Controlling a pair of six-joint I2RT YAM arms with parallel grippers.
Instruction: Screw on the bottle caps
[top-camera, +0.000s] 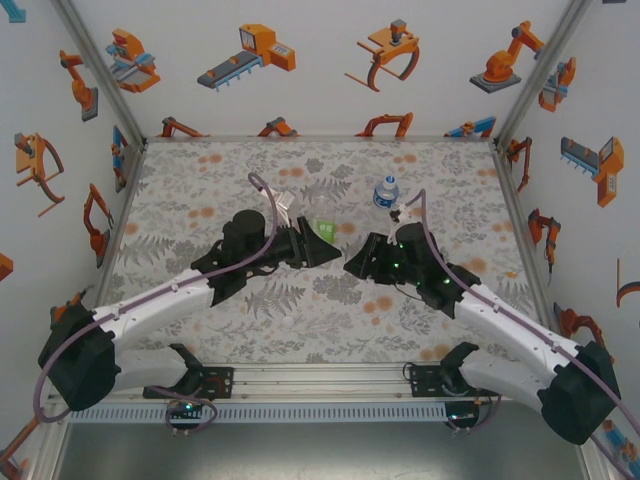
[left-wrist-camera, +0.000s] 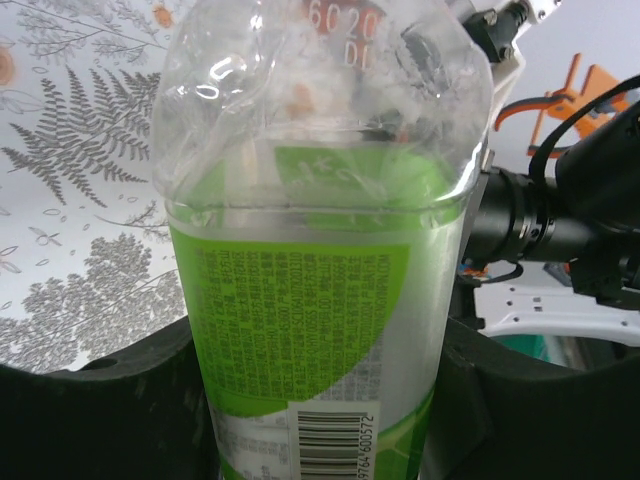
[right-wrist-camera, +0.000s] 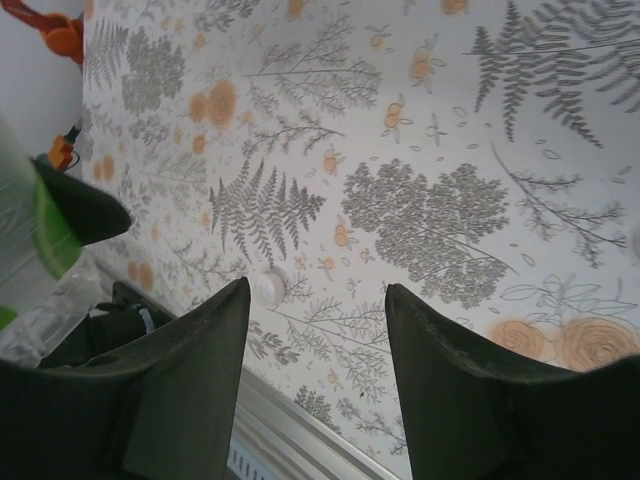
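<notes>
My left gripper is shut on the green-labelled bottle, its black fingers pressing both sides of the label. From above, that bottle sits at the tip of the left gripper over mid-table. My right gripper faces it from the right, open with nothing between the fingers. A white bottle cap lies on the cloth just beyond the right gripper's left fingertip, seen from above as a small white dot. The blue-label bottle stands upright behind the right gripper.
The fern-and-flower cloth covers the table. A metal rail runs along the near edge, also seen below the right fingers. Printed walls close in the left, back and right sides.
</notes>
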